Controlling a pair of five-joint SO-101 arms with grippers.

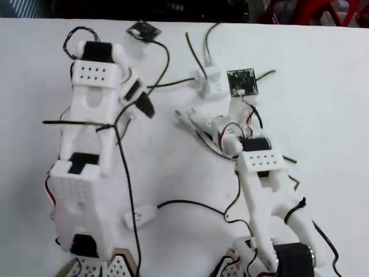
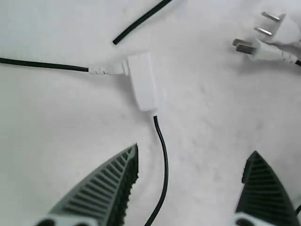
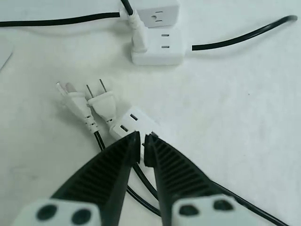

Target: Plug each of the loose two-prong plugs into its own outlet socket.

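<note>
White perforated arm shells [image 1: 92, 72]; black servos [image 1: 97, 52]; ribbed black claw fingers [image 3: 113, 172].

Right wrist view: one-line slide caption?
Right hand, closed, tips at a white socket; two loose two-prong plugs lie beside it, two more sockets beyond.

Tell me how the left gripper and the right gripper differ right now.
The left gripper stands wide open; the right gripper is shut, fingers almost touching. A black cable runs between the left's tips; the right's tips sit at a white socket block. Both have dark ribbed fingers.
</note>
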